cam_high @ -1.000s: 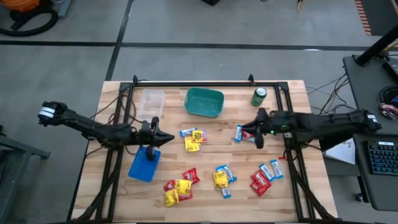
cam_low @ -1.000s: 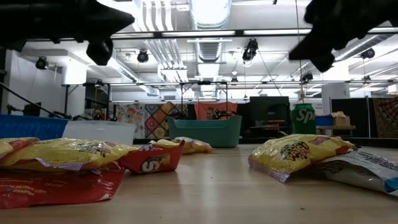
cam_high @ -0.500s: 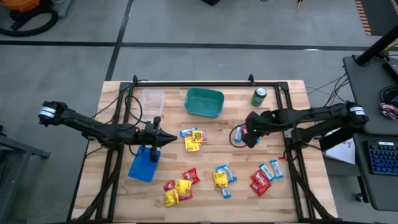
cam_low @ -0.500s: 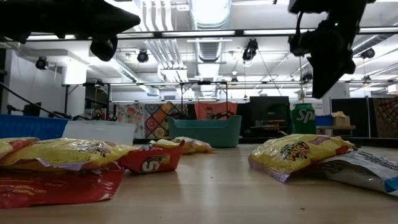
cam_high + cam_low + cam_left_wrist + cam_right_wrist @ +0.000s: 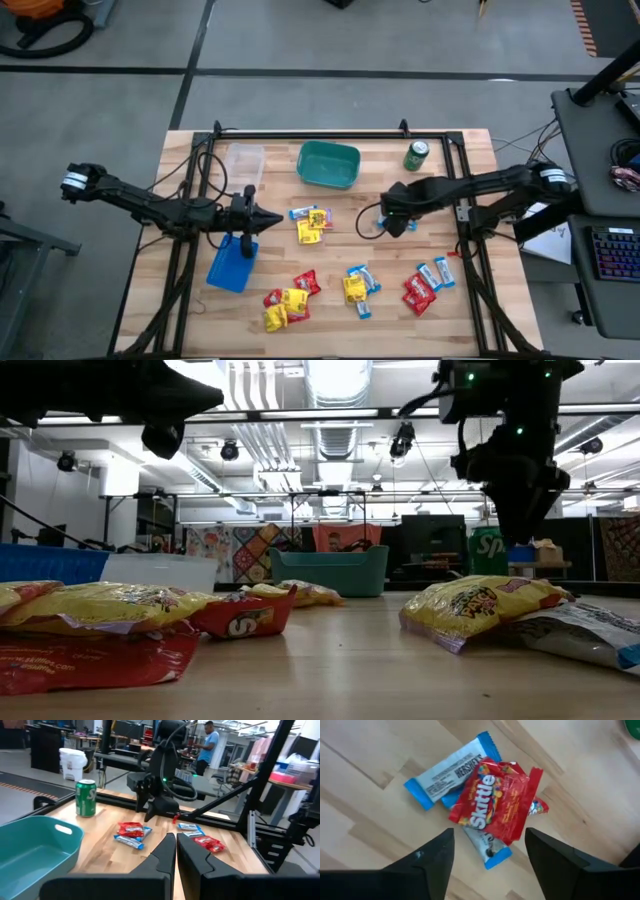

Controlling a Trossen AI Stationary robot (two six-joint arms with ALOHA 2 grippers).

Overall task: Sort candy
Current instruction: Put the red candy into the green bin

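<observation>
right wrist view shows the right gripper (image 5: 490, 857) spread wide, empty, poised just above a red skittles packet (image 5: 495, 802) lying on top of two blue-and-white wrappers (image 5: 445, 770) on the wooden table (image 5: 365, 820), near the green can (image 5: 416, 155). the left gripper (image 5: 268, 221) is pinched closed, empty, above the blue tray (image 5: 232, 264).

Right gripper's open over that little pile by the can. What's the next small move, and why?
Probably lower the right gripper straight down and close on the red packet. Its fingers are spread above that packet, which lies on top of two blue-and-white wrappers, so it is the free one to lift first.
</observation>
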